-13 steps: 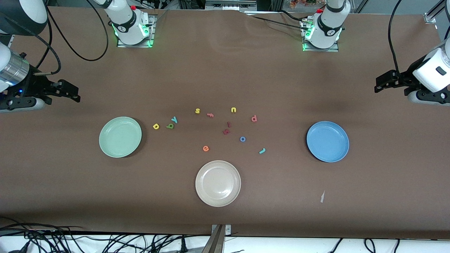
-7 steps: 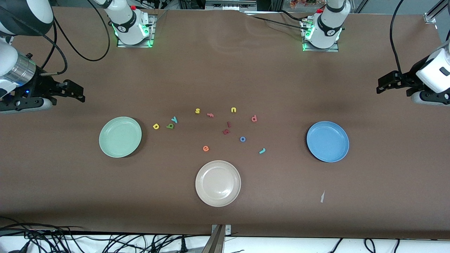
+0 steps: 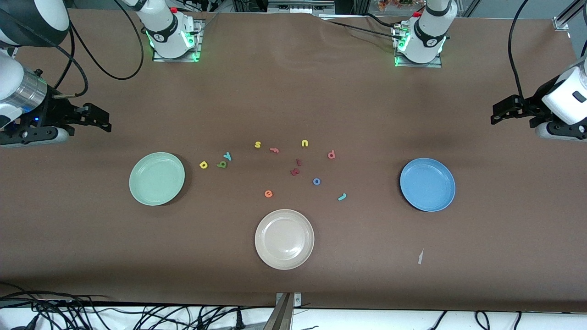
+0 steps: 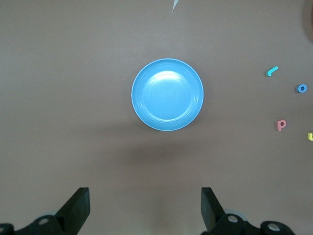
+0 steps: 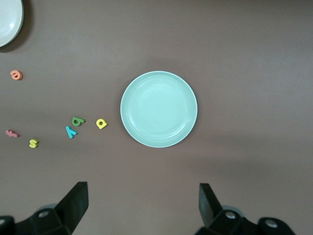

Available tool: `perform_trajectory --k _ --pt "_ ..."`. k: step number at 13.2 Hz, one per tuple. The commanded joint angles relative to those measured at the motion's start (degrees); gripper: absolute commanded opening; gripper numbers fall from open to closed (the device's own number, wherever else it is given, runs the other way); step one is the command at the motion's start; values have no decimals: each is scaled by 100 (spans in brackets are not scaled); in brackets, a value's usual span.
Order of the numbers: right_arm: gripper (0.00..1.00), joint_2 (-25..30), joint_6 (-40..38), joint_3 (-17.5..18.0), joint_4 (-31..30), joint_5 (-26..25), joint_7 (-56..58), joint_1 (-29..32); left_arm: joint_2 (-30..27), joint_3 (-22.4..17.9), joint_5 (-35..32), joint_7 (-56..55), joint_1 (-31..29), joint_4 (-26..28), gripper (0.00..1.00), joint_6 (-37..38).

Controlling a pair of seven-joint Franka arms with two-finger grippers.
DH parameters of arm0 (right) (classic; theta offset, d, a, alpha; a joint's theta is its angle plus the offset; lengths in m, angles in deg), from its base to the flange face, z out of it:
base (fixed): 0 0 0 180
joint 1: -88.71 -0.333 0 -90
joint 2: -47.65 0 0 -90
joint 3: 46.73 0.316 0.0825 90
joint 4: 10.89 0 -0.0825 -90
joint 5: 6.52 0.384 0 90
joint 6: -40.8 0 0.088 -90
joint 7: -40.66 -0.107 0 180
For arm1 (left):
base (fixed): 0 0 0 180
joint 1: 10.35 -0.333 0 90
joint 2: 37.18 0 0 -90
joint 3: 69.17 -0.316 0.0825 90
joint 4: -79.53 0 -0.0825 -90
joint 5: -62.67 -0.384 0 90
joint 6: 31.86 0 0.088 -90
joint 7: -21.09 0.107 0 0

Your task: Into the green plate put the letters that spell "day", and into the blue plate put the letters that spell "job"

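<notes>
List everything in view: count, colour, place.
green plate: 1, mint, right arm's end.
blue plate: 1, sky blue, left arm's end.
beige plate: 1, mid-table, nearest the front camera.
"day" letters: 3, beside the green plate: yellow d, olive a, teal y.
"job" letters: 3, mid-table: pink b, blue o, teal j.
Other letters: yellow s, yellow u, pink f, orange e, two dark red letters.
paper scrap: 1, pale, nearer the front camera than the blue plate.
left gripper: fingers open, empty, waiting.
right gripper: fingers open, empty.

green plate (image 3: 157, 178) empty, blue plate (image 3: 427, 184) empty, letters scattered between on desk (image 3: 293, 91), both hands up at desk ends
</notes>
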Motion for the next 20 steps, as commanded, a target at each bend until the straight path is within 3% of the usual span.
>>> perform_trajectory --k 1,20 --pt "100 39 -142 -17 22 -21 -10 -2 88 -5 114 -25 -87 -133 100 85" --pt "100 57 -256 -43 13 -56 -1 -2 132 4 114 -25 -96 -186 100 85"
